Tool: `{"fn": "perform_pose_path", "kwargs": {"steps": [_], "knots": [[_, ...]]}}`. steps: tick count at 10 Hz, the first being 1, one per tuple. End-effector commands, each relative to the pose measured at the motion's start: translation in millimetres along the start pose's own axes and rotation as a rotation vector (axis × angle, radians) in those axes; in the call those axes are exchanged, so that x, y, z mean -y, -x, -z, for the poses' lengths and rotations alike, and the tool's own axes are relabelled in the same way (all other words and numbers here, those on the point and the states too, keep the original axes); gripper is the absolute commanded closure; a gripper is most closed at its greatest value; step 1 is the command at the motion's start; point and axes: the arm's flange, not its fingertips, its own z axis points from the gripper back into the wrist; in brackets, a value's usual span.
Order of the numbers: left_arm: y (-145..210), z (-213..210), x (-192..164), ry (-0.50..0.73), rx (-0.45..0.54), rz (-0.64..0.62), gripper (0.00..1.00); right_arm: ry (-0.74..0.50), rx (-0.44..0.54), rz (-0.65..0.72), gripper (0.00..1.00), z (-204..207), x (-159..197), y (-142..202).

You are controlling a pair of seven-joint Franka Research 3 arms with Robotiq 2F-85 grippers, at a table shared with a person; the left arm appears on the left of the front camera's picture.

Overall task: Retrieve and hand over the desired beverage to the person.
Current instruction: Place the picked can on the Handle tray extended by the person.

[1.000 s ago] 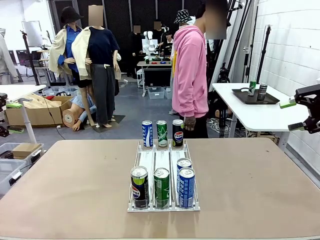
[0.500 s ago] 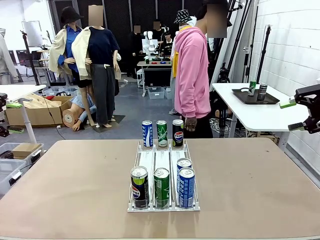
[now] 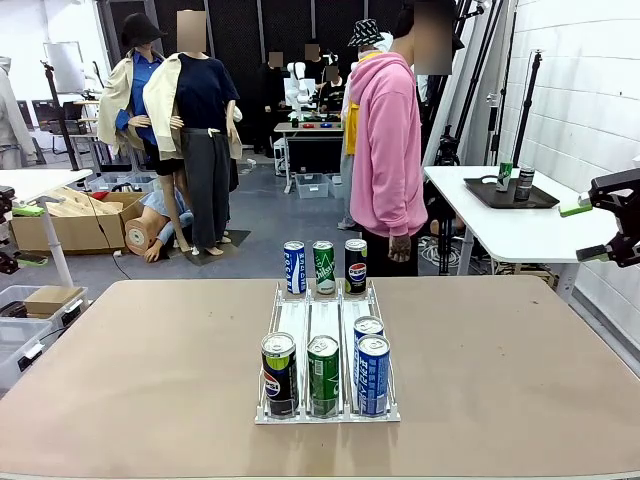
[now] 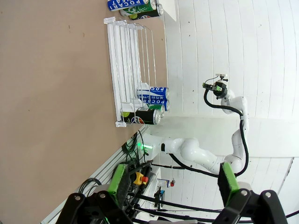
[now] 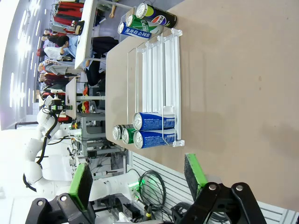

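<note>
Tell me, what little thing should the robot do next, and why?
Probably wait with both arms back. The person stands side-on at the far edge, one hand hanging down, pointing at nothing. The cans in the rack and the three cans behind it are untouched. The right end effector is open, off to the side; the left end effector is open, holding nothing.

Right gripper point(image 5: 138, 184) fingers spread, empty; white can rack point(image 5: 156, 70) on brown table point(image 5: 233, 79), well apart.
</note>
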Motion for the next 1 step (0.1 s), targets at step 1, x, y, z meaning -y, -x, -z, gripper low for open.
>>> {"fn": "perform_pose_path", "kwargs": {"steps": [1], "knots": [[2.8, 0.5, 1.6, -0.003, 0.006, 0.001, 0.0, 0.003, -0.004, 0.002, 0.0, -0.3, 0.2, -0.9]]}}
